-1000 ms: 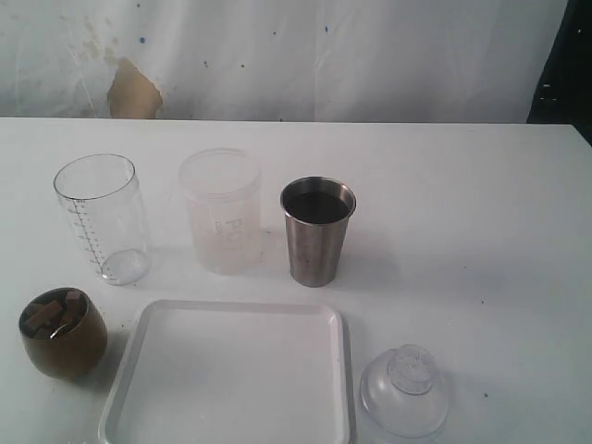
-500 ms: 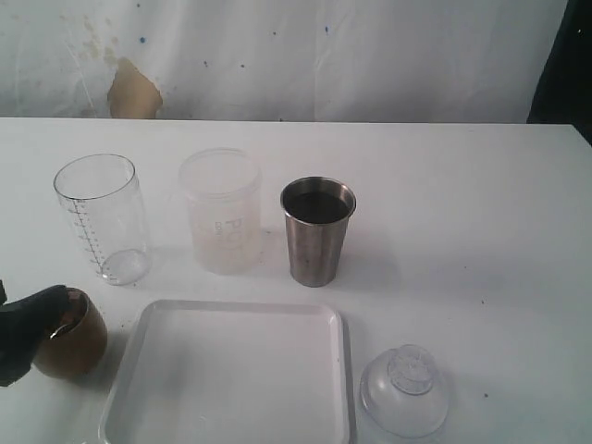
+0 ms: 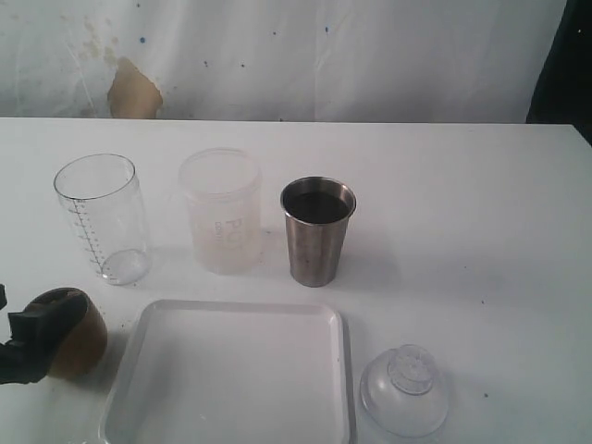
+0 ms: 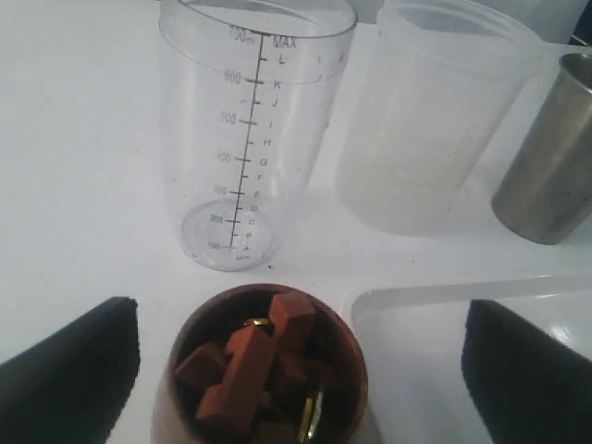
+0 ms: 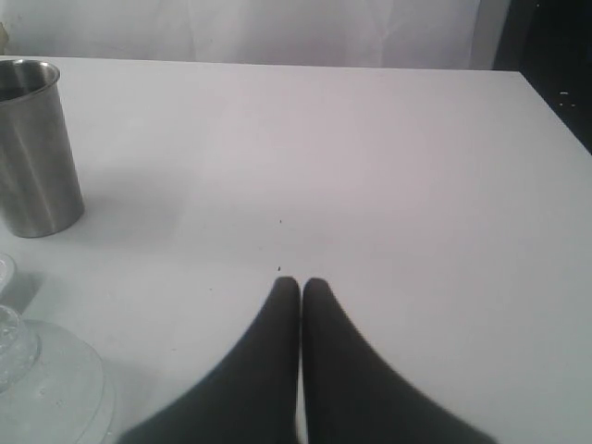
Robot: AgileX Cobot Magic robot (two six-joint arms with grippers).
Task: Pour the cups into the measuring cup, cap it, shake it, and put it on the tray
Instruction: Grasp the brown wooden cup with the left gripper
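The squat brown-gold cup (image 3: pixel 85 335) (image 4: pixel 268 370), filled with reddish-brown blocks, stands at the front left beside the tray (image 3: pixel 231 379) (image 4: pixel 416 370). My left gripper (image 3: pixel 42 326) (image 4: pixel 298 314) is open, one finger on each side of that cup without touching it. Behind it stands the empty clear measuring cup (image 3: pixel 102 217) (image 4: pixel 250 129). The frosted tumbler (image 3: pixel 222 213) (image 4: pixel 435 120) and the steel tumbler (image 3: pixel 317 231) (image 5: pixel 32 148) stand in a row to its right. My right gripper (image 5: pixel 301 282) is shut on nothing above bare table and is out of the exterior view.
A clear domed lid (image 3: pixel 404 390) (image 5: pixel 37 388) lies on the table right of the tray's front corner. The white table runs to a stained wall at the back, with a dark edge at the far right.
My left gripper came in from the left edge and has moved further in around the brown-gold cup. Nothing else has moved.
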